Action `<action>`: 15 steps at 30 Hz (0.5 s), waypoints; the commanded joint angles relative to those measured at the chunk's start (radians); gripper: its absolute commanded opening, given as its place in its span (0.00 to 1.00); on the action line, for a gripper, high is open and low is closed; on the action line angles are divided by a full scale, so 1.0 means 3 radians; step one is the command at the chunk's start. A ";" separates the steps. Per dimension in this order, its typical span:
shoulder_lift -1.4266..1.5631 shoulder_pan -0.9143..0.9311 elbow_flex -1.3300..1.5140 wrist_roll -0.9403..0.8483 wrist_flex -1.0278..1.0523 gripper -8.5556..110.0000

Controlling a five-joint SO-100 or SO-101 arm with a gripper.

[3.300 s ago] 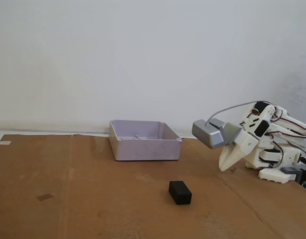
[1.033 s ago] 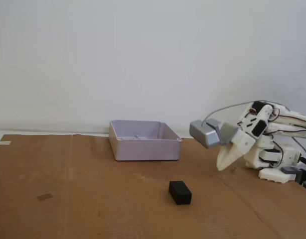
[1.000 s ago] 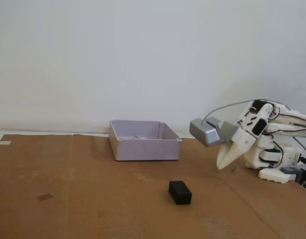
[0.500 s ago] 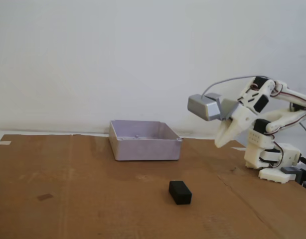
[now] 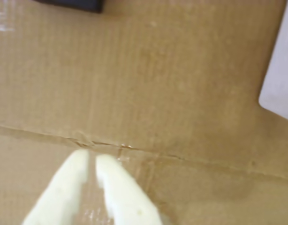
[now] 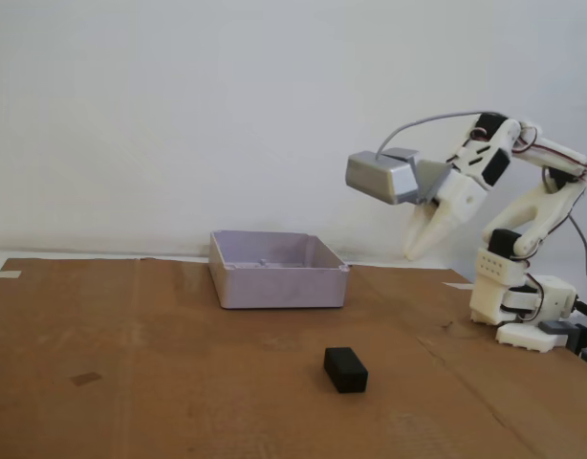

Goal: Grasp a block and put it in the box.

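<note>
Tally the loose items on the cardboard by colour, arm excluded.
Black: 1, the block
Pale lilac-grey: 1, the box
Total: 2

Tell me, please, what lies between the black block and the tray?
Nothing: in the fixed view only bare cardboard separates the black block from the lilac-grey tray.
</note>
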 commanded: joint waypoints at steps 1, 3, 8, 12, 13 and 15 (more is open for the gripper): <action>-0.0041 -0.0082 -0.0465 0.0031 -0.0148 0.07; -0.0082 -0.0143 -0.0486 0.0031 -0.0174 0.07; -0.0215 -0.0220 -0.0455 0.0148 -0.0624 0.07; -0.0440 -0.0302 -0.0460 0.0266 -0.0736 0.07; -0.0506 -0.0327 -0.0470 0.0271 -0.0736 0.07; -0.0634 -0.0389 -0.0481 0.0337 -0.0736 0.07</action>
